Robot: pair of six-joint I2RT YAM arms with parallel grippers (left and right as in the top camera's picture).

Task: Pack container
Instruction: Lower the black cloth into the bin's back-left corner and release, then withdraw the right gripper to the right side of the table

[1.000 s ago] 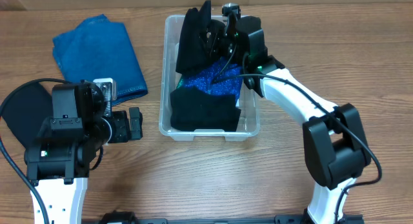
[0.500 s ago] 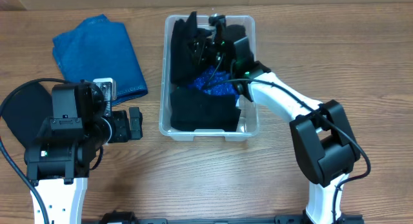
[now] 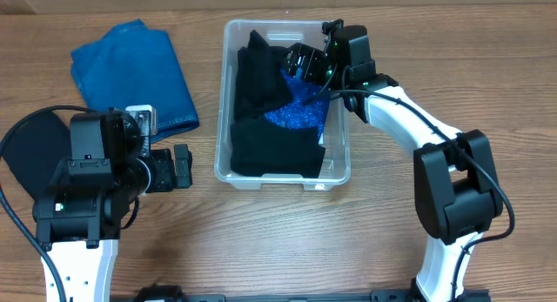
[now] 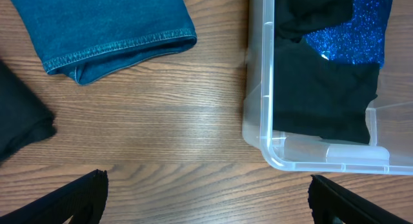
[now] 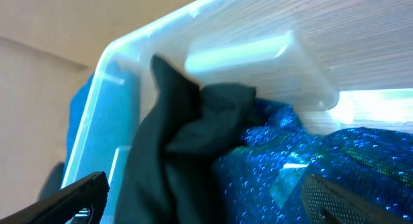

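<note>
The clear container (image 3: 224, 93) sits mid-table and holds a black garment (image 3: 259, 80) along its left back, another black piece (image 3: 274, 150) at the front and a blue sparkly cloth (image 3: 303, 110). My right gripper (image 3: 298, 63) hovers over the container's back right, open, nothing between its fingers. In the right wrist view the black garment (image 5: 174, 153) and sparkly cloth (image 5: 310, 166) lie loose below the right gripper (image 5: 206, 204), against the container wall (image 5: 245, 50). My left gripper (image 3: 181, 167) stands open over bare wood, left of the container (image 4: 258, 121).
Folded blue denim (image 3: 135, 76) lies at the back left, and its hem (image 4: 103, 30) shows in the left wrist view. A black cloth (image 3: 26, 150) lies at the far left under my left arm. A cardboard wall runs along the table's far edge.
My right gripper has opened and let go of the black garment, which now lies inside the container's left back. The right arm drew back to the right. The left arm has not moved.
</note>
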